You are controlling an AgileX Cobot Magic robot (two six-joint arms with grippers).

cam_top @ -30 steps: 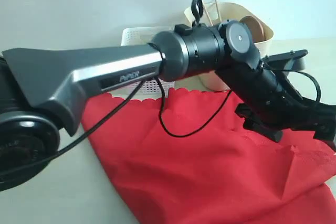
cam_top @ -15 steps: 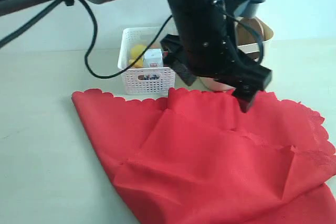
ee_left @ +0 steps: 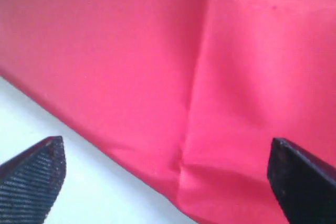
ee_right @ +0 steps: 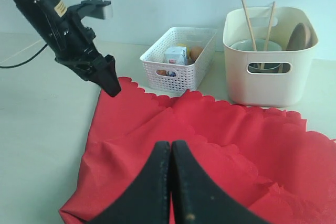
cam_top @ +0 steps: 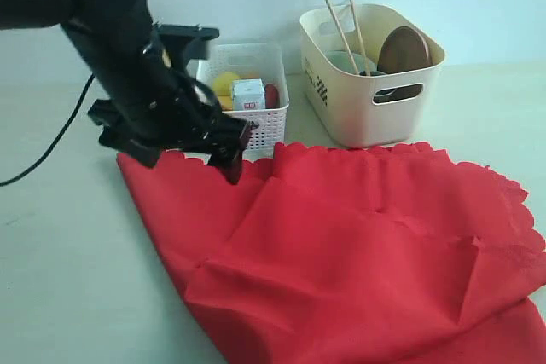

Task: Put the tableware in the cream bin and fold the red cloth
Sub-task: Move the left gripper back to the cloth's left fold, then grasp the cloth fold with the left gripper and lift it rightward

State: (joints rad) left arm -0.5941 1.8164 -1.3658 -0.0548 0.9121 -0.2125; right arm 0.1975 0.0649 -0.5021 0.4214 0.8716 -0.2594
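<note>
Red cloth (cam_top: pixel 358 245) lies rumpled on the bench (cam_top: pixel 68 279) before the cream bin (cam_top: pixel 358 117), so the left tool (cam_top: pixel 186 159), gaping wide over its scalloped far corner, should pinch that edge cleanly, while the right tool (ee_right: pixel 171 182) is pressed closed, empty.

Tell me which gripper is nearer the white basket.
Left. The left gripper hovers open over the red cloth edge right beside the basket; the right gripper, shut, sits farther off, toward the front.
</note>
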